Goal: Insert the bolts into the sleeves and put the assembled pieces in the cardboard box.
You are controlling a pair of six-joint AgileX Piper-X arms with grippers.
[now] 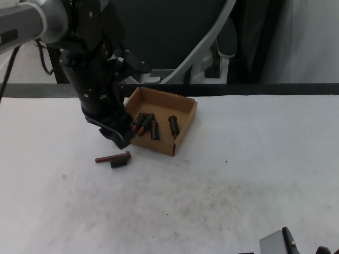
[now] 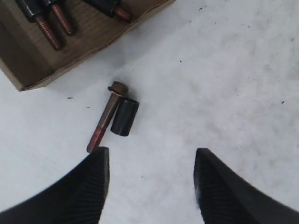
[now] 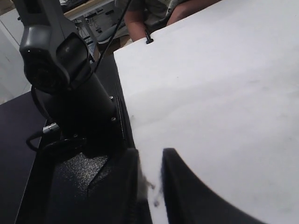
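Bolt, long, copper-brown metal, flanged hex head, red-tinted thread end [image 2: 106, 116]: lies flat on the white bench surface [image 1: 238, 159], just ahead of one finger of the left gripper [image 2: 152, 154], off to the side of the gap's centre line. Sleeve, short black cylinder [image 2: 125, 116]: lies touching the bolt near its head, slightly skewed to the shank, one open end turned toward the gripper. Left gripper: released, ribbed black fingers [image 2: 93, 186] spread wide, grasping nothing, hovering above the bench. Cardboard box, shallow brown open tray [image 2: 88, 28]: just beyond the loose pair as seen from the gripper, holding assembled pieces [image 1: 147, 123] that show black sleeves with red-brown thread ends protruding. Handling note, as a judgement: the step in hand is picking up the last loose pair; the gripper would want shifting sideways until one part sits between the fingers, closing across the bolt's shank or the sleeve's barrel, since the two touch and a careless close could roll the sleeve away. Right gripper [image 3: 150, 156]: raised at the bench's edge, well apart from the work, fingers drawn nearly together, a narrow slit between them, nothing held.
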